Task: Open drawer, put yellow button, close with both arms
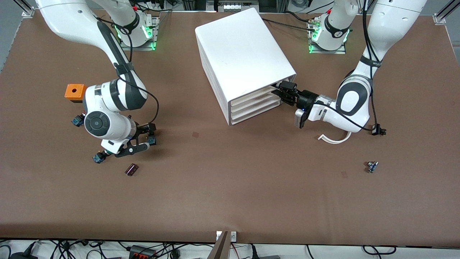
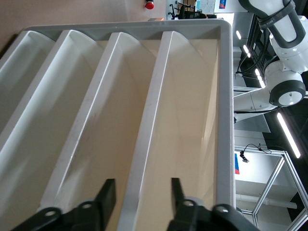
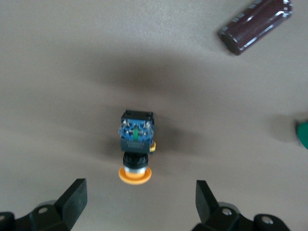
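Right wrist view: our right gripper (image 3: 139, 204), fingers apart, hangs over the yellow button (image 3: 136, 146), light and rigid, best pinched across its block body.

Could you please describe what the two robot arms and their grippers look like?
Both arms are glossy white with rounded links and dark grey joint bands, and a black cable runs along each. Green lights glow at both bases. The left gripper and right gripper are black two-finger units with angular jaws.
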You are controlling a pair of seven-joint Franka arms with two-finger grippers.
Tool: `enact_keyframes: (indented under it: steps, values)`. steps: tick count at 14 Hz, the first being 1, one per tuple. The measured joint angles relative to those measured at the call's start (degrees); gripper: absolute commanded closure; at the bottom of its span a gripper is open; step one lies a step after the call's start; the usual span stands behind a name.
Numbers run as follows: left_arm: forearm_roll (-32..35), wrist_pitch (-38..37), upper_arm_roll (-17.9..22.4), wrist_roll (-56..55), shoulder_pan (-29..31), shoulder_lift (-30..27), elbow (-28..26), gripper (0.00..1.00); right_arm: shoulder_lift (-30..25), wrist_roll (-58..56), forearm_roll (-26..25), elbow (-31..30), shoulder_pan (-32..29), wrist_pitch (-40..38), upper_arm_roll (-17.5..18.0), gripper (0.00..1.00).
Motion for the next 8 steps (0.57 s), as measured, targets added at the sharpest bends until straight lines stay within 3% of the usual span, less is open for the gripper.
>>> enact_keyframes:
  steps: [2,8]
  values:
    - [0.0,0.1,-0.1,0.2,0.0,0.0,0.0,0.99,1.7,0.1,0.0,0.0,0.2,1.7,0.0,0.0]
    - [0.0,0.0,0.0,2.8,0.6,1.7,1.4,0.99,4.8,0.3,0.0,0.0,0.8,3.5,0.0,0.0]
